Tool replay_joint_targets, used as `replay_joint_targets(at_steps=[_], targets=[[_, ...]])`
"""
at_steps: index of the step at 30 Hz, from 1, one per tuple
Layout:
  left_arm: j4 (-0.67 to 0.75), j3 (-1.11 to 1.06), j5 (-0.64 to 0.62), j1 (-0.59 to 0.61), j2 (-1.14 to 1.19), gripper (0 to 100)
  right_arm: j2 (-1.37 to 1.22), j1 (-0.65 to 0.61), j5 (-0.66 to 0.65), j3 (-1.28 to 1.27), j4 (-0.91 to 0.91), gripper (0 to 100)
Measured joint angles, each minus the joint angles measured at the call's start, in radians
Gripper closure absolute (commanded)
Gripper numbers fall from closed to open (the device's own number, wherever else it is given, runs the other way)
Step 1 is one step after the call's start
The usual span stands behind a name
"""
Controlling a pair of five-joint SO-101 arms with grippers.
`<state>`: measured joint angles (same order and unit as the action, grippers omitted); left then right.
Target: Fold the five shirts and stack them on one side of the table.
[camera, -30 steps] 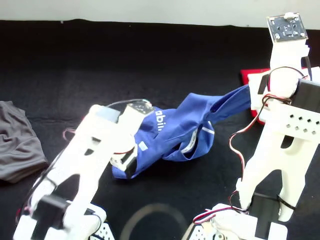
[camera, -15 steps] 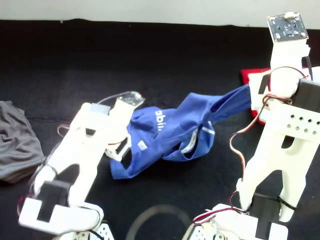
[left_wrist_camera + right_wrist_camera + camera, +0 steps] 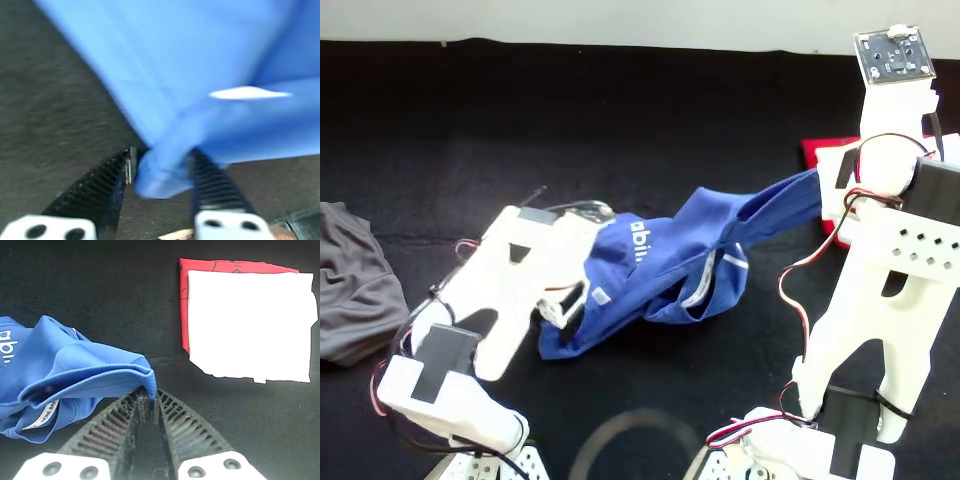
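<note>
Only the jaws on the right arm have hold of the blue shirt [image 3: 660, 270]. Left gripper [image 3: 161, 155]: jaws part-way open, closing on a thick bunched fold of cloth. Right gripper [image 3: 150, 397]: jaws all but closed, pinching a thin corner of hem.

Table [image 3: 620, 120], black-covered, lies beneath both grippers. The blue shirt hangs from the right gripper down to the table at the left gripper, crumpled and sagging in the middle, where its lower folds appear to rest on the table. Grey shirt [image 3: 355, 285] lies unfolded, well apart beyond the left gripper. A folded white shirt [image 3: 250, 325] sits on a red shirt [image 3: 184, 300] just ahead of the right gripper.

Risk, as judged: the right-hand pinch is slight, so tension between the arms could pull the hem free. The left hand is closing on bunched cloth, so spreading the shirt flat from such a grip may leave it twisted and spoil the fold.
</note>
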<state>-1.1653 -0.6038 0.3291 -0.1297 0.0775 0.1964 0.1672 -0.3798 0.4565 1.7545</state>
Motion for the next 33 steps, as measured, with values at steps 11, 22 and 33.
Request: replay_joint_targets(at_steps=[11, 22, 33], targets=[[-0.216, 0.241, -0.02, -0.002, 0.011, 97, 0.0, 0.0, 0.0, 0.0, -0.003, 99.3], [-0.192, 0.224, -0.02, -0.002, 0.017, 88, 0.0, 0.0, 0.0, 0.0, -0.003, 99.3], [-0.152, 0.166, -0.02, -0.002, 0.017, 99, 0.0, 0.0, 0.0, 0.0, -0.003, 99.3]])
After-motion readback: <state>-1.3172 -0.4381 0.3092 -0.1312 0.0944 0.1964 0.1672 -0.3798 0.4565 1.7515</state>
